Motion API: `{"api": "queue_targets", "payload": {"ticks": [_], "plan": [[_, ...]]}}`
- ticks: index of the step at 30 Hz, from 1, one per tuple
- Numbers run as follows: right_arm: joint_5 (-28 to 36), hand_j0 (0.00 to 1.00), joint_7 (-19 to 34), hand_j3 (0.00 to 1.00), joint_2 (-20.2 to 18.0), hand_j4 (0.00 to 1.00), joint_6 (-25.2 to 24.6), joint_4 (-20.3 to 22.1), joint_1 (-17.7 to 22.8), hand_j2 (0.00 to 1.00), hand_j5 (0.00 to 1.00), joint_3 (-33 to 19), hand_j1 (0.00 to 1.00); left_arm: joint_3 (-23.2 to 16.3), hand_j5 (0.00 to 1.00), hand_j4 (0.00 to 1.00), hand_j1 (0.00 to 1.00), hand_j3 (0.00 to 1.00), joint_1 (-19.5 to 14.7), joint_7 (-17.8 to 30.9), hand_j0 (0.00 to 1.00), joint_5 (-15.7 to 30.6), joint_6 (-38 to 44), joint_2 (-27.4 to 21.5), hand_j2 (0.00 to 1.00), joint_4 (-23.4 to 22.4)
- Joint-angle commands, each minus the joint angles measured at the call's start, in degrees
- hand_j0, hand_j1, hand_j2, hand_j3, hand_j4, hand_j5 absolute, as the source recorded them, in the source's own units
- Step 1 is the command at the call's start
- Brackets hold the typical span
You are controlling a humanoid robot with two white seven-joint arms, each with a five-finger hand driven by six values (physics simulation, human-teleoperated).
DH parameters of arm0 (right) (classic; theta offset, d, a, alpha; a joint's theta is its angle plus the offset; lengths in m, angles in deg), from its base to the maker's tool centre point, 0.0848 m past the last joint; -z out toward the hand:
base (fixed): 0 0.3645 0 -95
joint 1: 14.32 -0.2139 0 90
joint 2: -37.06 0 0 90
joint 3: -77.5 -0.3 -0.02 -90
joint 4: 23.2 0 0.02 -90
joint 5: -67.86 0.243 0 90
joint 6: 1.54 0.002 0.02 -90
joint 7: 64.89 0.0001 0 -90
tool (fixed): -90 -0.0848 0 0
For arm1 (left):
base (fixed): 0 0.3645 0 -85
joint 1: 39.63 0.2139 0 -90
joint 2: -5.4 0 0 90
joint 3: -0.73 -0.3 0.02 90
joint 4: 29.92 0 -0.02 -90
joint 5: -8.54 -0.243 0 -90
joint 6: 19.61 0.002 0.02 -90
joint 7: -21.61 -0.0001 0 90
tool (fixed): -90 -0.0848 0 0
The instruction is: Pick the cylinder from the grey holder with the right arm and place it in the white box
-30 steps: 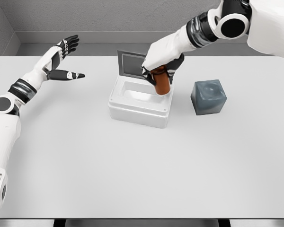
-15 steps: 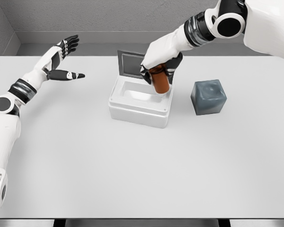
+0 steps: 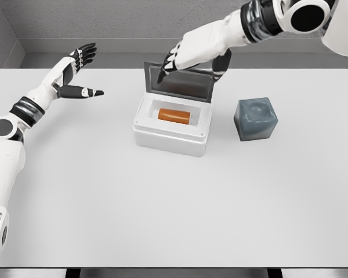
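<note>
Orange cylinder [image 3: 174,115] lying on its side (smooth, capsule-like) inside white box [image 3: 171,132], right robot hand [image 3: 188,57] above, fingers spread, empty

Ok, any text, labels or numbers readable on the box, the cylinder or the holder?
None: no readable text anywhere in the head view.
White box: plain, no label; its grey lid is blank.
Orange cylinder, lying in the box: no marking.
Grey holder: plain.
Right hand and left hand: black and white patches only, no lettering.
</note>
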Motion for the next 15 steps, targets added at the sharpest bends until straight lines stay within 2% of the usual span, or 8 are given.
{"api": "queue_targets", "payload": {"ticks": [1, 7, 10, 15], "plan": [[3.2, 1.0, 0.0, 1.0, -5.1, 1.0, 0.1, 3.4, 0.0, 1.0, 1.0, -1.6, 1.0, 0.2, 1.0, 1.0, 1.0, 1.0, -0.1, 0.0, 1.0, 0.4, 0.1, 0.0, 1.0, 0.1], [14.0, 1.0, -1.7, 1.0, -17.3, 1.0, 0.1, 4.3, 3.6, 1.0, 1.0, -1.6, 1.0, 0.2, 1.0, 1.0, 1.0, 1.0, -0.1, 0.0, 1.0, 0.4, 0.1, 0.0, 1.0, 0.1], [17.6, 1.0, -1.8, 1.0, -21.4, 1.0, 0.1, 4.3, 5.9, 1.0, 1.0, -1.5, 1.0, 0.2, 1.0, 1.0, 1.0, 1.0, -0.1, 0.0, 1.0, 0.4, 0.1, 0.0, 1.0, 0.0], [18.2, 1.0, -3.8, 1.0, -26.0, 1.0, 0.1, 4.3, 8.7, 1.0, 1.0, -1.5, 1.0, -0.1, 1.0, 1.0, 1.0, 1.0, -0.1, 0.0, 1.0, 0.4, 0.1, 1.0, 1.0, -0.8]]}}
